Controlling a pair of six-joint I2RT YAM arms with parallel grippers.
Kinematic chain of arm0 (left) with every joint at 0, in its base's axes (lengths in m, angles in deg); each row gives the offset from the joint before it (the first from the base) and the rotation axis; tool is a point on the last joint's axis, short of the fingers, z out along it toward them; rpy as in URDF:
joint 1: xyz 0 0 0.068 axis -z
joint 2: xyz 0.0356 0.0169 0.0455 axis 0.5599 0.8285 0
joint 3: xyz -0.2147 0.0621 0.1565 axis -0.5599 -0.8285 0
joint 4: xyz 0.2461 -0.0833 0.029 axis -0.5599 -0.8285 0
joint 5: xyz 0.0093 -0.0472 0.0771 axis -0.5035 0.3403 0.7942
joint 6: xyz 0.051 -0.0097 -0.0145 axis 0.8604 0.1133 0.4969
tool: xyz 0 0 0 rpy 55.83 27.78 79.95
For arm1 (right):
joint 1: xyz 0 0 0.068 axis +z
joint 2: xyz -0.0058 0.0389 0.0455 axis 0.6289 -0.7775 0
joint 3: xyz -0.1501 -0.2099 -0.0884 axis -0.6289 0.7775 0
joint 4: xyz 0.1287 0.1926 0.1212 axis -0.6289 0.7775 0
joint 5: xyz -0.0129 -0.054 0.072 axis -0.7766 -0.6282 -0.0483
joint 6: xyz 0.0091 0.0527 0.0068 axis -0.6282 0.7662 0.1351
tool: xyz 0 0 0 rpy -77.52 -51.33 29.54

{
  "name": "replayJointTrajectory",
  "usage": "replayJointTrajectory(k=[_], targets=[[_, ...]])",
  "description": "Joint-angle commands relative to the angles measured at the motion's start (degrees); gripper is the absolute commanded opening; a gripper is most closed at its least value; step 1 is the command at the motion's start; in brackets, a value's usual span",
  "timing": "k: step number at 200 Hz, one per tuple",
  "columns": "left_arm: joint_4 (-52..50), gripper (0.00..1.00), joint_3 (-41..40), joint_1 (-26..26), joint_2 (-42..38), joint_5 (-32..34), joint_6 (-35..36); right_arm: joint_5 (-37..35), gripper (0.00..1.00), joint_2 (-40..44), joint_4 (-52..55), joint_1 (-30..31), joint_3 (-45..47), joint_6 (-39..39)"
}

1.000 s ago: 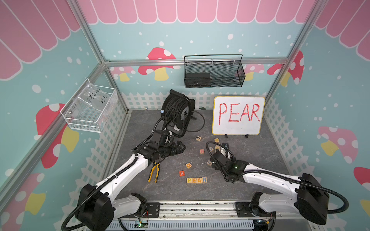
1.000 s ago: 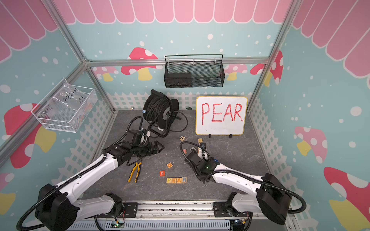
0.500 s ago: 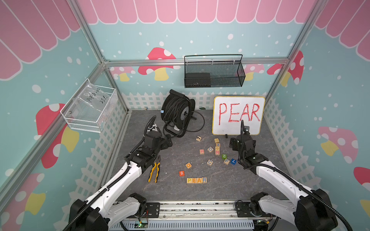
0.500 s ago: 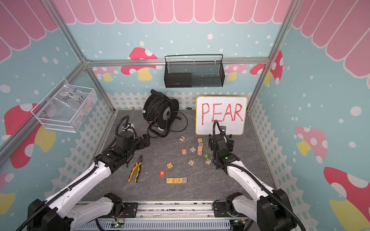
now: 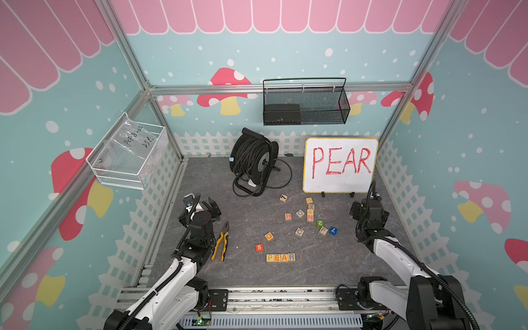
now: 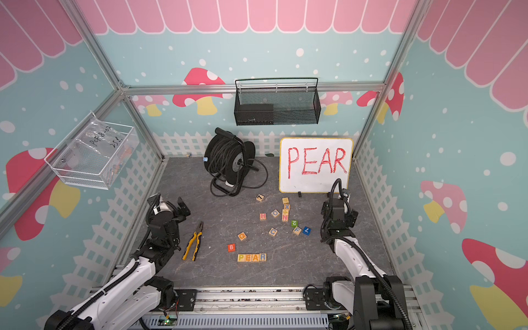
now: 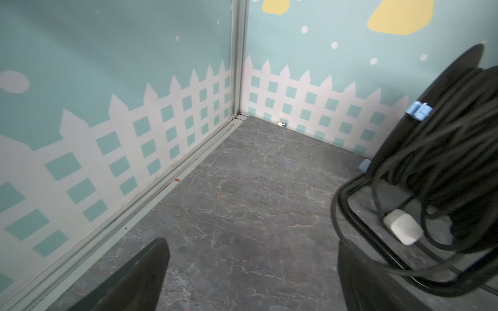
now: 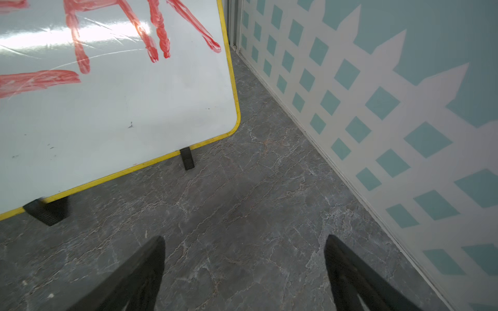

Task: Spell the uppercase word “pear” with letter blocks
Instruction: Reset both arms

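Both top views showed the letter blocks in one row near the front of the bench, reading PEAR as on the whiteboard; the blocks appeared to touch, though the gaps were too small to confirm. The left pincer and the right pincer stood wide and empty, well apart from the row, probably to leave the word unobstructed.

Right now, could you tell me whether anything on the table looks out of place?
The PEAR row sits straight and tidy. Only the yellow-handled pliers and the black cable reel look foreign among blocks; spare blocks lie scattered behind the row.
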Motion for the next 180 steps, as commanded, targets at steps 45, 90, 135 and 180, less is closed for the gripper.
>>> replayJointTrajectory(k=[45,90,135,180], targets=[[29.0,0.99,-3.8,-6.1,20.0,-1.2,5.7,-3.6,0.94,-3.7,-11.1,-1.2,3.7,-0.8],[41.6,1.00,-3.0,-6.8,31.8,-5.8,8.3,-4.7,0.95,-4.4,-24.5,-1.3,9.2,-4.6],[44.3,1.00,-1.5,-7.0,36.7,-14.8,11.7,-2.9,0.98,-7.3,-35.3,-1.3,12.1,-6.9],[43.7,1.00,0.5,-7.2,39.3,-17.7,13.3,-1.2,0.99,-10.0,-45.0,-1.3,13.4,-10.9]])
